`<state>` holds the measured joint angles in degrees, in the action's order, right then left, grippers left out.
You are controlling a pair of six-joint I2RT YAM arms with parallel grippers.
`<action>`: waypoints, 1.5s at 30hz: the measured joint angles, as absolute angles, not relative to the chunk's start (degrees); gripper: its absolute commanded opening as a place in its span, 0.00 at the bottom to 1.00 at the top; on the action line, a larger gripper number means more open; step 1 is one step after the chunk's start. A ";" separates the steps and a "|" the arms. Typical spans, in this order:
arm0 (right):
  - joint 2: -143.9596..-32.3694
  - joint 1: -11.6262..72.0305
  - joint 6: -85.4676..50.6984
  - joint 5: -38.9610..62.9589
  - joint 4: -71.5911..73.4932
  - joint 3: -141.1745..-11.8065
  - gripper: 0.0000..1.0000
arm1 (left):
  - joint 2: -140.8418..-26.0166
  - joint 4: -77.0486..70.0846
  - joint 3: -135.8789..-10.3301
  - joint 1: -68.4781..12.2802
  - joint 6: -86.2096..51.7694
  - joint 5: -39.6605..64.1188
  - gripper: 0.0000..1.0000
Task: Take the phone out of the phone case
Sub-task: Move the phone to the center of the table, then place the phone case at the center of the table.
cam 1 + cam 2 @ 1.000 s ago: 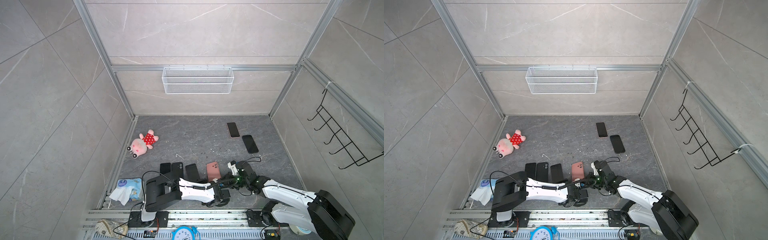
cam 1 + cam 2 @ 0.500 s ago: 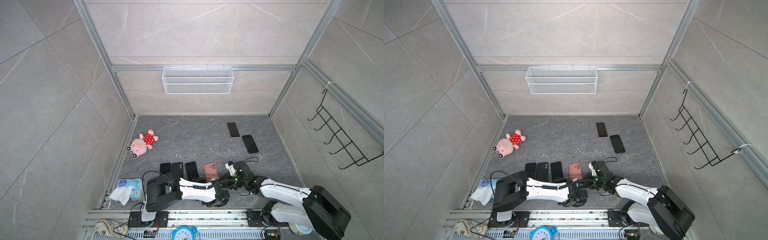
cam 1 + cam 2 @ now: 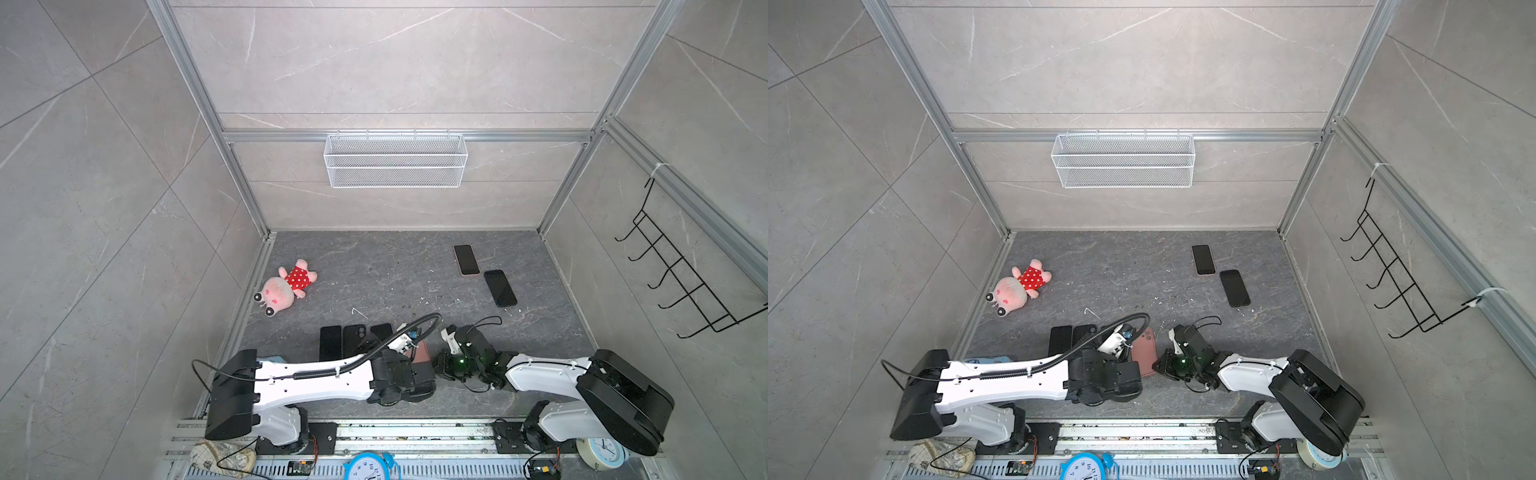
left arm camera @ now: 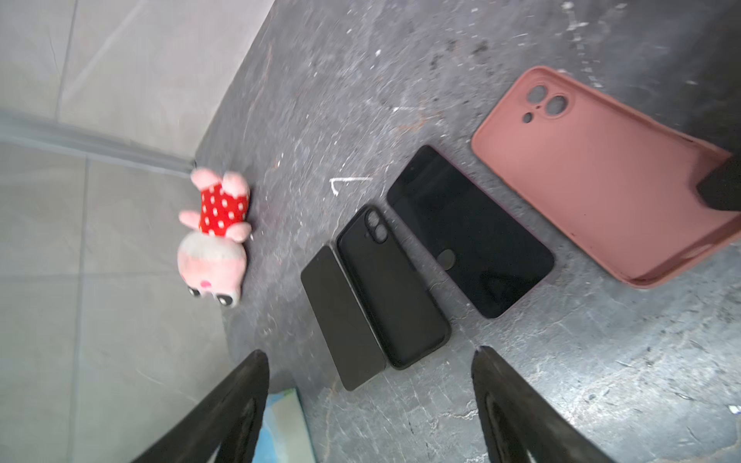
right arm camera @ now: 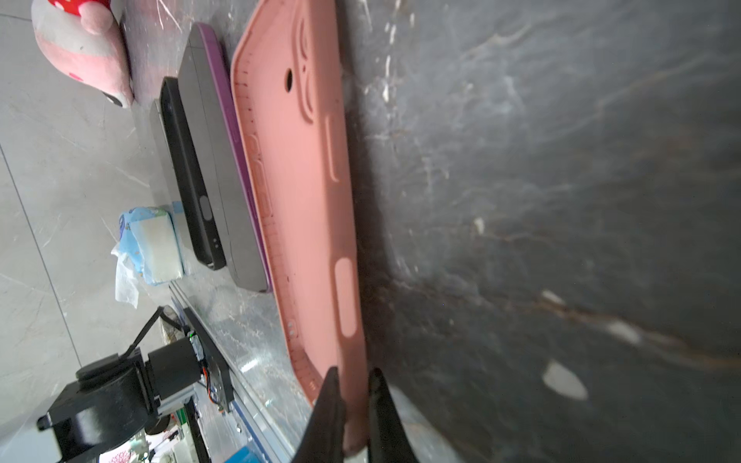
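The pink phone case (image 4: 593, 172) is empty; the floor shows through its camera holes. It appears in both top views (image 3: 422, 353) (image 3: 1144, 351). My right gripper (image 5: 353, 371) is shut on the rim at one end of it (image 5: 296, 192), low over the floor. The phone (image 4: 469, 232), black screen up with a purple edge (image 5: 216, 160), lies flat right beside the case. My left gripper (image 4: 369, 351) hangs open above the floor with nothing between its fingers, short of the row of dark slabs.
A black case (image 4: 393, 284) and a dark phone (image 4: 341, 316) lie next to the phone. A plush toy (image 3: 286, 286) sits at the left wall and a tissue pack (image 5: 152, 244) near the front rail. Two more phones (image 3: 466, 259) (image 3: 500, 287) lie back right.
My left gripper's jaws have opened wide and its arm has risen and drawn back to the left. My right gripper has kept its grip and shifted the pink case slightly left.
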<state>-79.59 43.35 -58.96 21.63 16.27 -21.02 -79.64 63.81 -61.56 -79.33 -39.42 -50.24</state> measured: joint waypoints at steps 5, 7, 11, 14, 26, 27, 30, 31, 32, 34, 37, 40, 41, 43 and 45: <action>-81.93 44.01 -59.33 18.46 17.82 -22.90 0.00 | -70.26 60.53 -55.64 -77.06 -42.48 -47.48 0.89; -82.70 44.49 -59.33 17.02 18.02 -23.79 0.00 | -67.40 59.68 -55.11 -76.47 -43.27 -46.87 0.89; -84.40 46.74 -59.83 14.70 19.11 -24.91 0.00 | -63.11 57.84 -55.11 -75.26 -44.07 -46.09 0.90; -86.06 48.73 -61.14 13.32 20.23 -25.52 0.00 | -60.77 56.18 -55.11 -74.17 -44.05 -45.45 0.90; -91.59 55.88 -66.96 6.83 23.90 -28.97 0.00 | -59.44 53.63 -55.13 -72.71 -43.31 -44.80 0.91; -92.42 56.16 -67.40 6.63 24.29 -29.61 0.00 | -59.44 53.49 -55.13 -72.60 -43.27 -44.75 0.91; -94.26 56.99 -68.01 6.17 25.36 -31.05 0.00 | -59.22 53.01 -55.13 -72.34 -43.05 -44.40 0.91; -94.65 57.23 -68.20 6.02 25.54 -31.38 0.01 | -59.05 52.60 -55.13 -72.31 -42.98 -44.31 0.91; -94.85 57.39 -68.23 5.80 25.50 -31.68 0.05 | -58.87 52.16 -55.13 -72.31 -42.85 -44.21 0.91; -94.89 57.49 -68.18 5.48 24.64 -32.16 0.08 | -58.63 51.59 -55.13 -72.31 -42.72 -43.75 0.91; -94.89 57.54 -67.90 4.89 22.50 -33.32 0.10 | -58.63 50.63 -55.13 -72.31 -42.39 -42.98 0.91; -94.89 57.54 -67.31 4.21 20.14 -34.83 0.11 | -58.65 49.98 -55.13 -72.31 -42.15 -42.76 0.91; -94.89 57.54 -67.16 4.03 19.55 -35.20 0.12 | -58.65 49.69 -55.13 -72.31 -42.04 -42.70 0.91; -94.89 57.54 -66.57 3.79 18.31 -36.05 0.19 | -58.70 49.28 -55.13 -72.31 -41.98 -42.33 0.91; -94.91 57.54 -66.08 3.77 17.06 -36.80 0.34 | -58.74 49.15 -55.16 -72.31 -41.98 -41.95 0.91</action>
<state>-94.91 57.54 -66.08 3.77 17.06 -36.80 -58.74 49.15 -55.16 -72.31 -41.98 -41.95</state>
